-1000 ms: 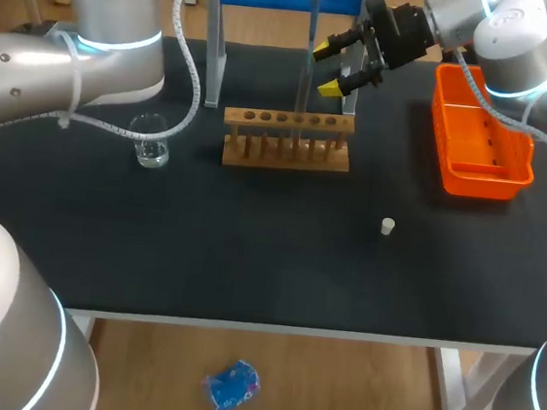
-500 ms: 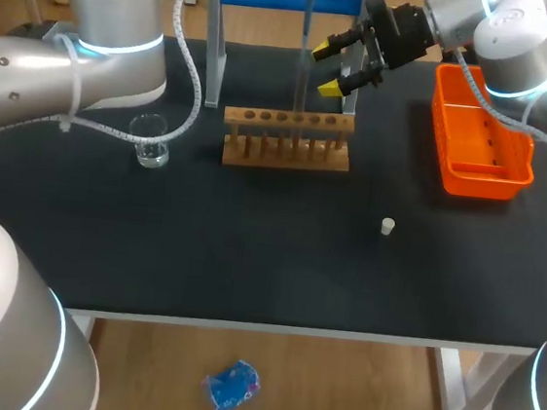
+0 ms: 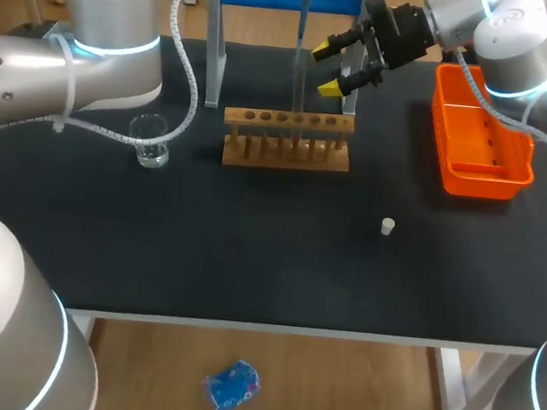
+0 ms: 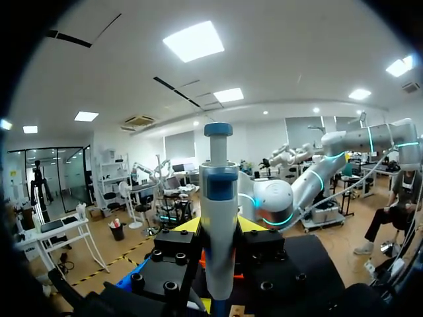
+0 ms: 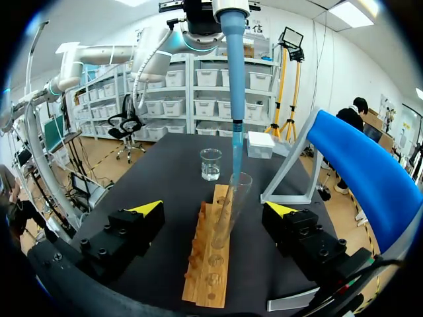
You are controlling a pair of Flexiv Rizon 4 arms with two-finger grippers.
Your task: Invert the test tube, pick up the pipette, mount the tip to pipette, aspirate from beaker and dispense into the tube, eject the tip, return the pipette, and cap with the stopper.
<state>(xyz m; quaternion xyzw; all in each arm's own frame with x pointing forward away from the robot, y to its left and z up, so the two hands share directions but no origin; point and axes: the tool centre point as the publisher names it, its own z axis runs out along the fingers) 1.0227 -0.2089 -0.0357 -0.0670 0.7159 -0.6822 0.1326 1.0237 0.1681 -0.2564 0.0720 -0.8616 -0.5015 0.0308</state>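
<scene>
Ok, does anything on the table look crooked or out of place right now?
The test tube leans in the wooden rack instead of standing upright, while the pipette above it hangs straight, its tip at the tube's mouth. The stopper sits alone on the table. No spill shows.

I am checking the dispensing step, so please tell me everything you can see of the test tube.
The test tube is of slim clear glass, without stopper, its open mouth upward. It stands in a hole of the wooden rack, leaning a little. The blue pipette hangs above it, its tip at or just inside the mouth. The open fingers of the right gripper do not touch it.
</scene>
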